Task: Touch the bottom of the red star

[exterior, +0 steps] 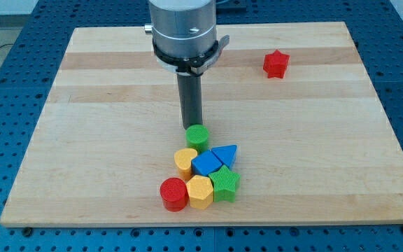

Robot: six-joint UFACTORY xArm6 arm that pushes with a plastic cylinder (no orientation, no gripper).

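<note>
Sitting far back on the right side of the wooden board, the red star rests flat, well apart from every other block; it has no clear long axis, and one point faces the far edge. My tip is a bare rod that holds nothing; it stands near the board's middle, just behind the green cylinder and well left of the star. Nearer the front lies a tight cluster: yellow heart, blue triangle, blue cube, green star, yellow hexagon and red cylinder.
</note>
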